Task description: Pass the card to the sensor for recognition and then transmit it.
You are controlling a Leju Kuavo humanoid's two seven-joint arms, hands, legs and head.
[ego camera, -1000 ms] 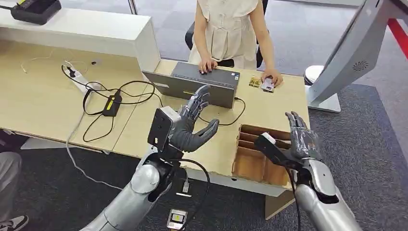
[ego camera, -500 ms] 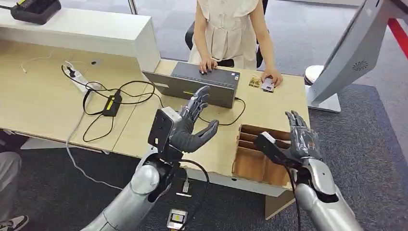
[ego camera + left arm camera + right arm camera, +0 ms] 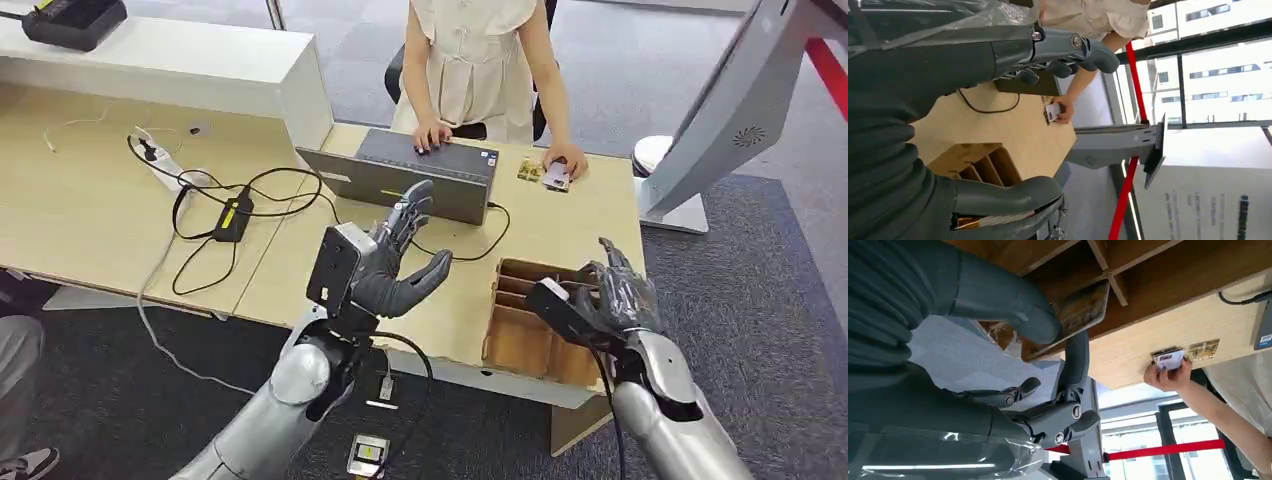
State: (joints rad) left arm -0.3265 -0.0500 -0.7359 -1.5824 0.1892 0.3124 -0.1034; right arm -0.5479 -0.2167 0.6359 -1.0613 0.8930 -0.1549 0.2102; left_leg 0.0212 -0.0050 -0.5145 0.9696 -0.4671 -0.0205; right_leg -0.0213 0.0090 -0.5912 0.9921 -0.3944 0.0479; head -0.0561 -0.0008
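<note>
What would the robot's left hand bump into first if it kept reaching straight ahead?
Probably the grey laptop on the table. The left hand, open and empty, has fingertips aimed at its near side, though it may hover high enough to pass over; depth is unclear.

Your right hand (image 3: 618, 292) has tipped forward and left since a second ago, dropping onto the far right corner of the wooden box (image 3: 520, 335); earlier it stood upright with fingers spread above the rim. Fingers now curl toward the box. In the right wrist view the thumb (image 3: 1013, 305) and a finger pinch a card (image 3: 1080, 310) standing in a box slot. Your left hand (image 3: 395, 265) has edged very slightly lower, thumb a touch nearer you.
</note>
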